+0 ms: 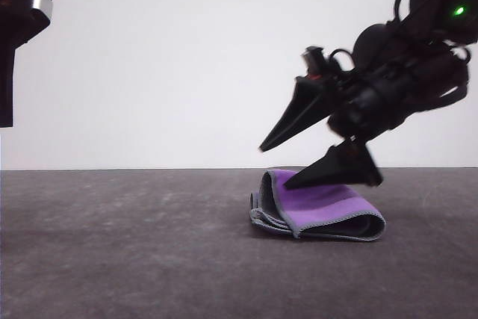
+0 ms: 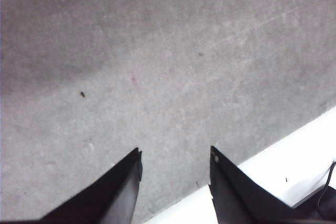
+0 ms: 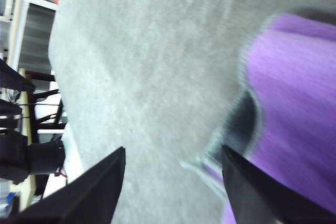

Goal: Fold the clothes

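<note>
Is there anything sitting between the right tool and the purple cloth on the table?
Nothing visible. The right tool is open just above the folded cloth, its lower finger right at the purple top face, with no other object between them on the grey table.

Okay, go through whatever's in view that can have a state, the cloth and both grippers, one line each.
Cloth: folded over, purple face up, lying on the table.
Right gripper: open, holding nothing, lower finger against the top of the cloth.
Left gripper: open, holding nothing, over bare table.
</note>
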Controlling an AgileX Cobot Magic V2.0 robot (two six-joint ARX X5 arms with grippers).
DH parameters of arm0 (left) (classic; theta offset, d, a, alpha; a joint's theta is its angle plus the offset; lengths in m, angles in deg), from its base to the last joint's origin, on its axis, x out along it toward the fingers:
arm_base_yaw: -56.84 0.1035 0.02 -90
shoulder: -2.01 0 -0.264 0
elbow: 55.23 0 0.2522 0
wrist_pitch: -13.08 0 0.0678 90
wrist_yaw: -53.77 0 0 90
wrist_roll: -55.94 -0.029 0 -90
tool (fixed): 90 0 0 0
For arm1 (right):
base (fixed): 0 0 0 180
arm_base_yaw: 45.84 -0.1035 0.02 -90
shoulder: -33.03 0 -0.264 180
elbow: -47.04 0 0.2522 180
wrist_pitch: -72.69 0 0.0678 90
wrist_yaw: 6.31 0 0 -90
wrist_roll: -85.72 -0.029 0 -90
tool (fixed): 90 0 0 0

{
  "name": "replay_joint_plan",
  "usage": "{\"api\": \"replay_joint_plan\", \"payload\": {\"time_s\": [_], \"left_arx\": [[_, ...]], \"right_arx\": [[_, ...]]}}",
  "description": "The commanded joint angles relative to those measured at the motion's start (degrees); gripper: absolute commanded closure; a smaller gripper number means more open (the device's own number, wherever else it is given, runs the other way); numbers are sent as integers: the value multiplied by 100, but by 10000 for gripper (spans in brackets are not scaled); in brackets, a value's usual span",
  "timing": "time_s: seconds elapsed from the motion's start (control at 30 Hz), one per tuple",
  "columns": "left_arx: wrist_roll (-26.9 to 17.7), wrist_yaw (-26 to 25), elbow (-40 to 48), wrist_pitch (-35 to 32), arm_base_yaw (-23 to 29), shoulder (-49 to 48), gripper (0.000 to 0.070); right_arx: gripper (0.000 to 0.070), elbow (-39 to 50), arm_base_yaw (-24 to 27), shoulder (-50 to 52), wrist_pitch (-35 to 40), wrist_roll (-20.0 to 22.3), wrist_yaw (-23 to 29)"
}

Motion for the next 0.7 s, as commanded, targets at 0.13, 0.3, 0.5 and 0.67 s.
{"api": "replay_joint_plan", "payload": {"time_s": [0.13, 0.3, 0.5, 0.67], "left_arx": [[-46, -31, -44, -268, -11, 42, 456], [-46, -31, -44, -622, -3, 42, 456], [-77, -31, -46, -959, 145, 42, 456], [-203, -31, -44, -1200, 514, 42, 456]], "right_arx": [[335, -146, 424, 938, -401, 662, 786], [336, -146, 812, 1968, -971, 1158, 1662], [336, -146, 1114, 3195, -1823, 1843, 3013], [336, -142, 1315, 4011, -2384, 2081, 3645]]}}
